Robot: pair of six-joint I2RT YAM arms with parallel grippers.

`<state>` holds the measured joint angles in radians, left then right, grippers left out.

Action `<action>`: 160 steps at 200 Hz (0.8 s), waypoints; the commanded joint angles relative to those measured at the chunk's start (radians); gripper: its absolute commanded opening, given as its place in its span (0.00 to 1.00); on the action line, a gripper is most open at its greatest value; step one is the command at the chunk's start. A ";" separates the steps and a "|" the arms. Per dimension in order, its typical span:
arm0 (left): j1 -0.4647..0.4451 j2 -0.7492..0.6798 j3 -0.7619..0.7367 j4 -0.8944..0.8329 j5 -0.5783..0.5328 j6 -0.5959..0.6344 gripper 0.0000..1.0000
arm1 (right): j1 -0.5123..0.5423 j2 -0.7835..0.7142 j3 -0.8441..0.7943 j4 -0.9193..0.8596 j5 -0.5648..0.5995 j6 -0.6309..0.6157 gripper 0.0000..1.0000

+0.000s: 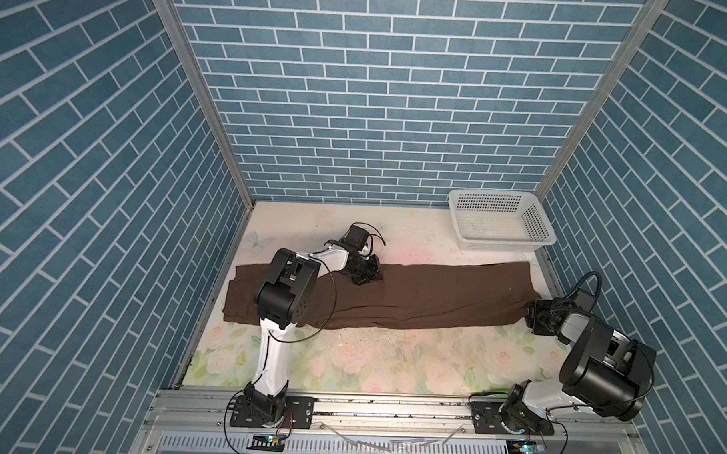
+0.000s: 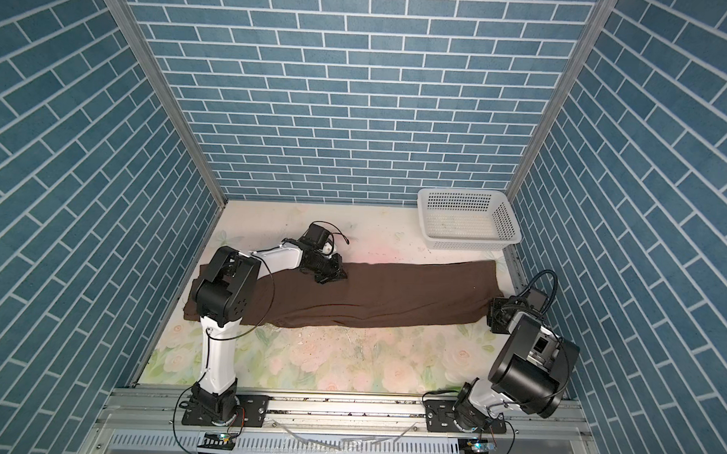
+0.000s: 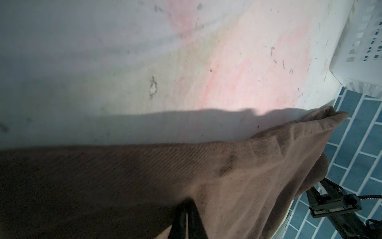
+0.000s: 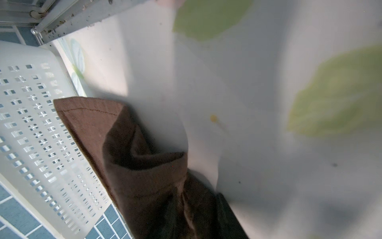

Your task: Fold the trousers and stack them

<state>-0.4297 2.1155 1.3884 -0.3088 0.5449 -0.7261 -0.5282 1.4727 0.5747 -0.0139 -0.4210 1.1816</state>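
Note:
The dark brown trousers point(image 1: 413, 292) point(image 2: 384, 291) lie lengthwise across the floral table, legs laid together. Their hem end is at the right and the wider end is at the left under my left arm. My left gripper point(image 1: 368, 278) point(image 2: 331, 277) rests on the far edge of the fabric, left of the middle. In the left wrist view the left gripper point(image 3: 187, 207) is shut, with trousers cloth point(image 3: 144, 175) pinched at its tips. My right gripper point(image 1: 531, 311) point(image 2: 492, 311) is at the near right hem corner. In the right wrist view the hem point(image 4: 134, 165) bunches between the right gripper's point(image 4: 196, 217) dark fingers.
A white perforated basket point(image 1: 502, 244) point(image 2: 469, 243) stands at the back right corner, just beyond the hem end, and shows in both wrist views point(image 3: 361, 51) point(image 4: 31, 124). Blue brick walls enclose the table on three sides. A metal rail runs along the right edge.

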 commanded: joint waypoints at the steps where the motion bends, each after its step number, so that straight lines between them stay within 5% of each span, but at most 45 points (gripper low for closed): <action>1: -0.012 0.105 -0.054 -0.090 -0.089 0.003 0.09 | 0.019 0.041 -0.013 -0.090 0.007 0.056 0.37; 60: -0.014 0.102 -0.057 -0.088 -0.088 0.001 0.09 | 0.023 0.031 -0.012 -0.120 -0.009 0.061 0.40; 73: -0.014 0.101 -0.056 -0.087 -0.087 0.001 0.09 | 0.025 0.023 -0.012 -0.111 0.002 0.067 0.36; 102: -0.013 0.100 -0.058 -0.085 -0.088 -0.001 0.09 | 0.024 0.028 0.022 -0.097 0.018 0.064 0.05; 160: -0.014 0.092 -0.061 -0.087 -0.089 0.002 0.09 | 0.051 0.066 0.366 -0.547 0.268 -0.303 0.00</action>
<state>-0.4297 2.1155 1.3869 -0.3042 0.5472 -0.7273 -0.4919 1.5253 0.7963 -0.3271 -0.3241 1.0737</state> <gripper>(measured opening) 0.091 0.071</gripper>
